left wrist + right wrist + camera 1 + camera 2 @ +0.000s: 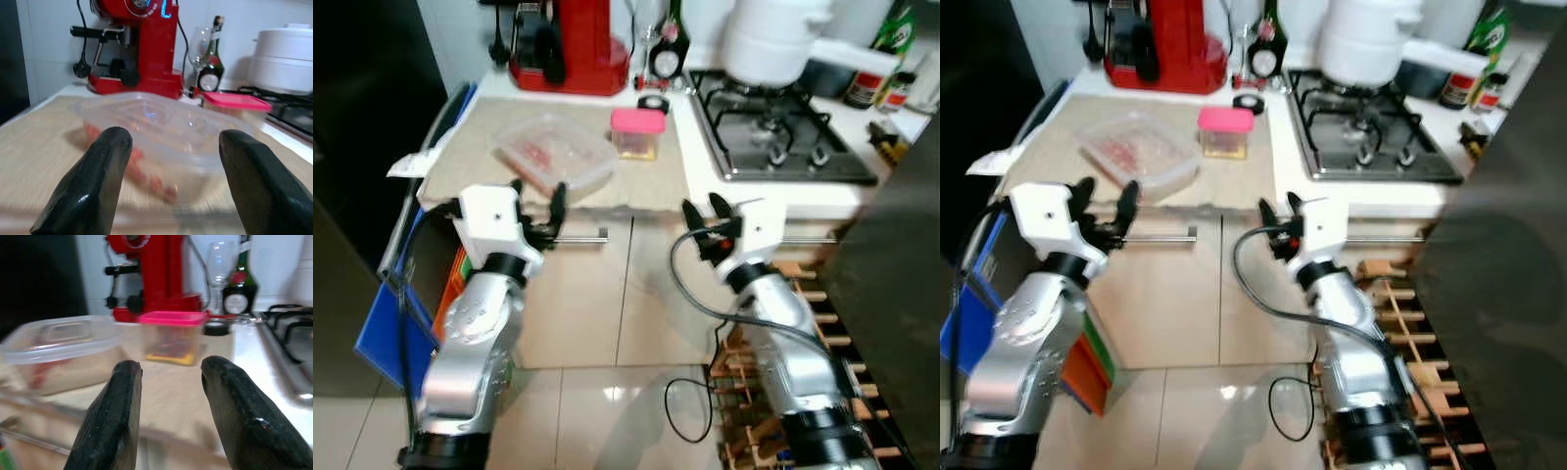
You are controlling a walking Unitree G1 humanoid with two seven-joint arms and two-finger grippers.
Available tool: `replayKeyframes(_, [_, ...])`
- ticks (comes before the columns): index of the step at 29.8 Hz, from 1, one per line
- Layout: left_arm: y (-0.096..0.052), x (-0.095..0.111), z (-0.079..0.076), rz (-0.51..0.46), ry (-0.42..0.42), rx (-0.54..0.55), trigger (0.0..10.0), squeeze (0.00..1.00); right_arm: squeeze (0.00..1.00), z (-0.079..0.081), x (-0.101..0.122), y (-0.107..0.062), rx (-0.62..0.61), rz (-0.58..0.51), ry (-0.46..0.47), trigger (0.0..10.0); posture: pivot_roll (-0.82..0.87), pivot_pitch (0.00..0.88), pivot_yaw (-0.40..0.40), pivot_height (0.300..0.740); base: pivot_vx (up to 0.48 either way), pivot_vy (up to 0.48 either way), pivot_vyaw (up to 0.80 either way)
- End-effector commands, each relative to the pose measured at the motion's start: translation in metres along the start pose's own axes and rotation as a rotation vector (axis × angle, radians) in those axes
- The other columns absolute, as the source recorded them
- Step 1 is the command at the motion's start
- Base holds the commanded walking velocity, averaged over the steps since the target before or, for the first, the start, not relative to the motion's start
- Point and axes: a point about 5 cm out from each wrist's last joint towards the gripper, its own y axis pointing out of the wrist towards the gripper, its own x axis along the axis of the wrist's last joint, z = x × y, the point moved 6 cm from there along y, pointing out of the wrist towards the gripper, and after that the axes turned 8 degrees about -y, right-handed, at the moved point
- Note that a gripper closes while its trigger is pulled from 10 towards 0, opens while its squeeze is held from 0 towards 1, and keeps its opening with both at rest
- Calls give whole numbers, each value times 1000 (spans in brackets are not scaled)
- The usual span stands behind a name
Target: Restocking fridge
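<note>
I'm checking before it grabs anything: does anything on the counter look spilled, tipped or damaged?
Nothing stands out. The clear lidded plastic container and the small pink-lidded tub sit upright and closed on the beige mat. Left gripper and right gripper hover open, short of them.

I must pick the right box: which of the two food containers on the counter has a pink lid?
The small container, nearer the stove. The wide, flat container beside it has a clear lid.

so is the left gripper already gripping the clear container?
No, the left gripper is open, short of the clear container on the counter mat.
</note>
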Motion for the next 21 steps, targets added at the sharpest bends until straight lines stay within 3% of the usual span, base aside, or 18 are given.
replayKeyframes(1, [1, 0, -9, -10, -18, -15, 10000, 0, 0, -14, -5, -5, -33, 24, -18, 10000, 24, 0, -10, 740, 386, 285, 0])
replayKeyframes(6, [5, 4, -7, -21, -7, 11, 10000, 0, 0, -11, -7, -3, -21, 25, -15, 10000, 27, 0, -10, 740, 365, 311, 0])
replayKeyframes(16, [11, 3, 2, -2, 22, 99, 10000, 0, 0, -8, -9, -3, -10, 27, -9, 10000, 22, 4, -8, 740, 0, 0, 0])
replayKeyframes(21, [21, 7, 5, 0, 34, 123, 10000, 0, 0, -7, -8, -2, -10, 27, -9, 10000, 21, 6, -7, 740, 0, 0, 0])
